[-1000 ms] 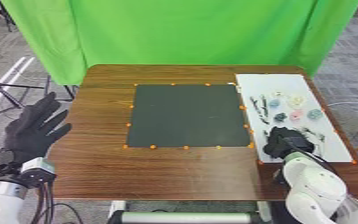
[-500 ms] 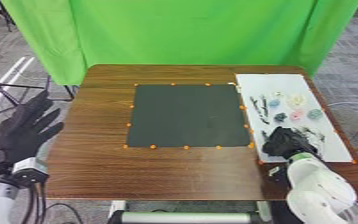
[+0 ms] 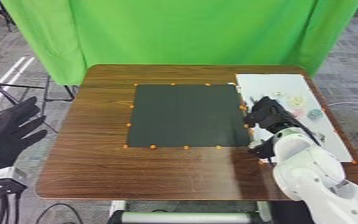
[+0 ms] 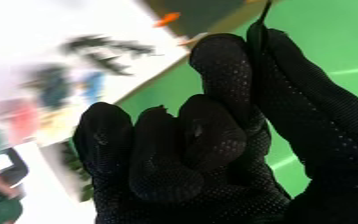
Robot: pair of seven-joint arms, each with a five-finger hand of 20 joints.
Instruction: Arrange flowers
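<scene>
Right wrist view: the right hand (image 4: 167, 181) pinches a thin dark stem (image 4: 265, 12), arranging seemingly barely begun, flowers (image 4: 22, 118) beside it left to place.

A hand could pass over the dark mat (image 3: 184, 115) or the wood (image 3: 91, 125) left of it. At the mat's right edge, the right hand (image 3: 269, 115) blocks the way, with flowers (image 3: 295, 101) beyond.

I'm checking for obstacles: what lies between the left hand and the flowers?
The head view shows brown table, the dark mat and the right hand between the left hand and the flowers.
</scene>
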